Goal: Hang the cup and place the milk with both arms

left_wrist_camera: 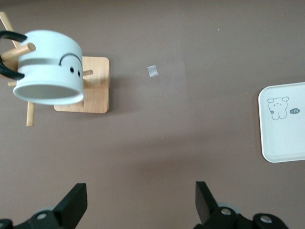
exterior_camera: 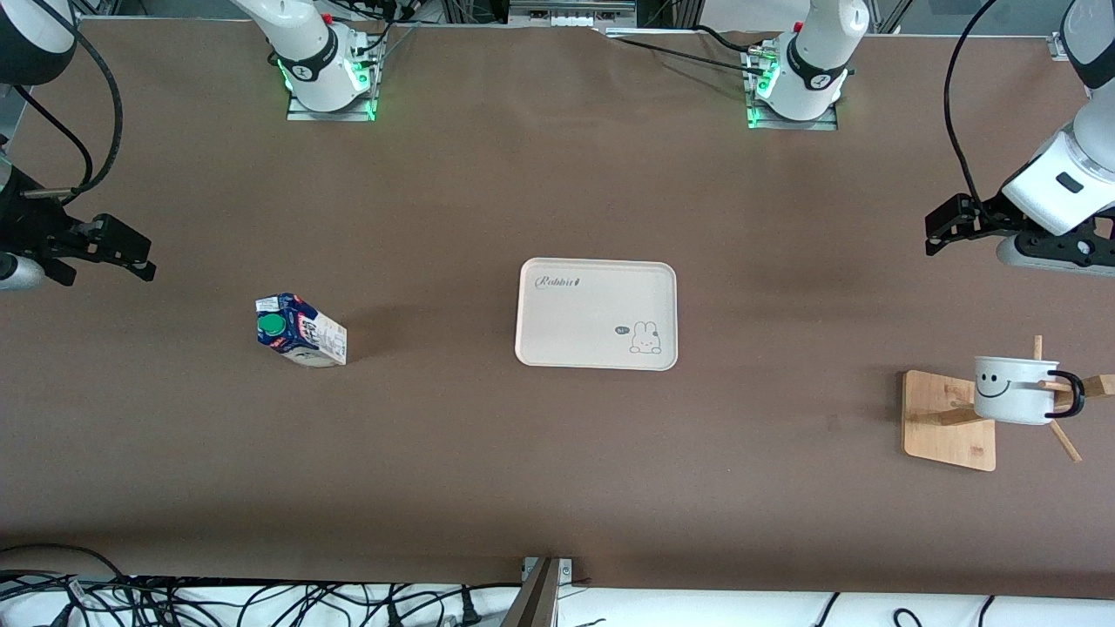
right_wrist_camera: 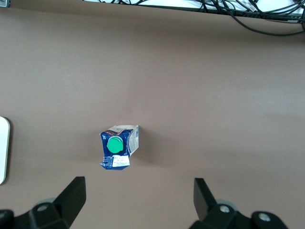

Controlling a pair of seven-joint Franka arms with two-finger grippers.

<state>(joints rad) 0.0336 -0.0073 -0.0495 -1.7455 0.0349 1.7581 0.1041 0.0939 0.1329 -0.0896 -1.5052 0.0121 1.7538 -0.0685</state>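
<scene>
Right gripper (exterior_camera: 131,252) spread, empty, hovering over table; milk carton (exterior_camera: 300,331) below it, upright, off tray (exterior_camera: 597,261). Risk: tall carton tips if pinched off-centre.
Left gripper (exterior_camera: 945,228) spread, empty; smiley mug (exterior_camera: 1015,389) hangs on wooden rack (exterior_camera: 945,422) near it, could be knocked off.

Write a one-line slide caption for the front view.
Cup hangs on rack; milk stands apart from the tray.

Brown table (exterior_camera: 540,453). White tray (exterior_camera: 557,340) with bunny picture in middle. Wooden peg rack (exterior_camera: 945,418) at left arm's end. Black cables (exterior_camera: 261,601) along near edge.
</scene>
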